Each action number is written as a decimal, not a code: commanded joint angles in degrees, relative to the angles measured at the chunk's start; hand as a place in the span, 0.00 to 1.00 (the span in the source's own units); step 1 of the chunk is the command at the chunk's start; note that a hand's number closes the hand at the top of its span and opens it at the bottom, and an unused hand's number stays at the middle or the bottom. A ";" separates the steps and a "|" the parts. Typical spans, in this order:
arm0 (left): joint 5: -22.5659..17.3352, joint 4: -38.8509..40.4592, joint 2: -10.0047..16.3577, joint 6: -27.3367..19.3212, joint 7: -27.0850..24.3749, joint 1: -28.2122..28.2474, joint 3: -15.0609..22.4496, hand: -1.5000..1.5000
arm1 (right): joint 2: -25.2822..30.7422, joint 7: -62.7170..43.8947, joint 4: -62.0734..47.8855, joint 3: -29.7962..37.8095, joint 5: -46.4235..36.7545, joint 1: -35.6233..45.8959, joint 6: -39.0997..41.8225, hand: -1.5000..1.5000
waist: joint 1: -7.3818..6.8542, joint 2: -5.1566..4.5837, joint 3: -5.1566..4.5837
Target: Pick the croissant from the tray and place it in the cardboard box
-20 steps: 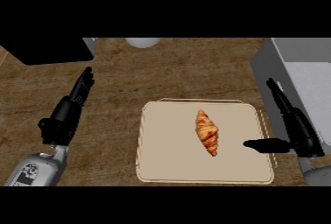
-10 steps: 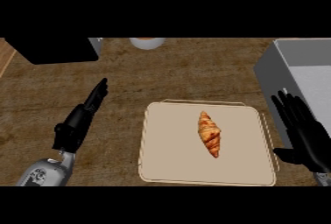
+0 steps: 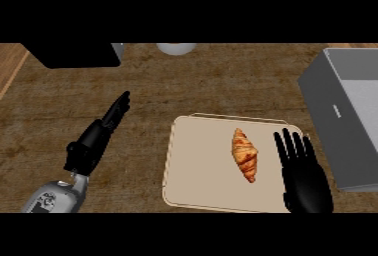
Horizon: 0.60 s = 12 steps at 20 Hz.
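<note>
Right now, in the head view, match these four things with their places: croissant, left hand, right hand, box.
1 croissant
2 left hand
3 right hand
4 grey box

A at the view's right edge, right of the tray
B lying on the tray
C open, over the tray's right edge
D over the counter, left of the tray

Pairs: 1-B, 2-D, 3-C, 4-A.
</note>
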State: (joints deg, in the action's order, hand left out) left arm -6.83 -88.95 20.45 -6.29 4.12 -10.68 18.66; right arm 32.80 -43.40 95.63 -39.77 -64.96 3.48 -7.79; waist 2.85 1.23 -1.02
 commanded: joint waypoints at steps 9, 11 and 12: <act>0.58 -1.10 -1.00 2.41 0.01 -0.97 0.40 0.50 | -32.22 -29.54 -2.39 -7.85 -13.80 10.15 26.76 0.00 | -3.58 -1.16 0.98; 0.49 1.49 -1.87 3.06 -1.09 -2.65 -1.09 0.50 | -30.88 -26.71 -2.75 -6.77 -15.72 6.94 25.99 0.00 | -2.78 -1.20 0.99; 0.94 0.06 -1.81 2.98 0.46 -2.13 -0.01 0.50 | -32.48 -29.42 -5.75 -7.52 -14.79 9.83 26.17 0.00 | -3.31 -1.22 1.00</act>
State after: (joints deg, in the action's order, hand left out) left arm -6.22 -88.05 18.84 -3.90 3.60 -12.62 18.72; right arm 5.37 -62.72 94.23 -46.84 -78.51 10.45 12.50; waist 0.01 0.14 -0.13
